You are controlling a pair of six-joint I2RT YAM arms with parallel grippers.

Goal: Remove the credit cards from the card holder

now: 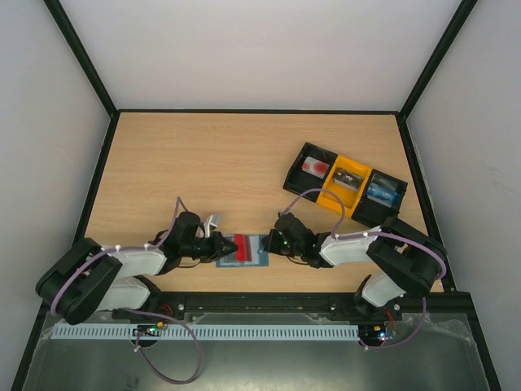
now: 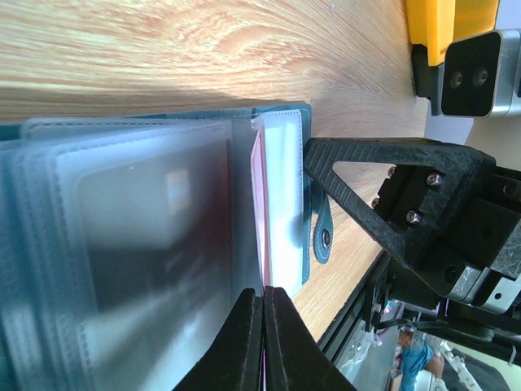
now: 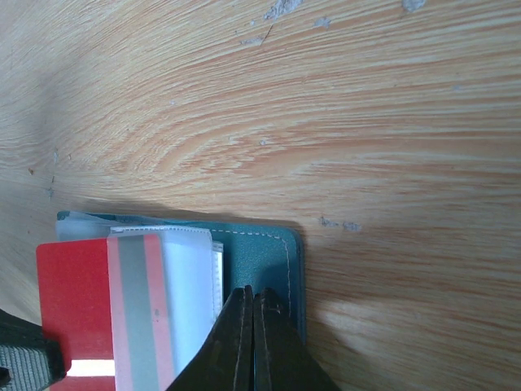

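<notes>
The grey-blue card holder (image 1: 260, 252) lies open on the table between my two grippers, near the front edge. A red card (image 1: 244, 247) sticks partway out of its clear sleeves. My left gripper (image 1: 223, 246) is shut on the left edge of the red card; in the left wrist view the card's thin red edge (image 2: 259, 204) runs into the closed fingertips (image 2: 263, 298). My right gripper (image 1: 275, 242) is shut, its tips resting on the holder's teal cover (image 3: 264, 252) just inside the stitched edge. The red card (image 3: 72, 293) shows there half under a sleeve.
A black-and-yellow three-compartment tray (image 1: 346, 186) with small items stands at the back right; its yellow part (image 2: 444, 24) shows in the left wrist view. The holder's closing tab (image 2: 323, 236) lies on the wood near the table's front rail (image 1: 260, 303).
</notes>
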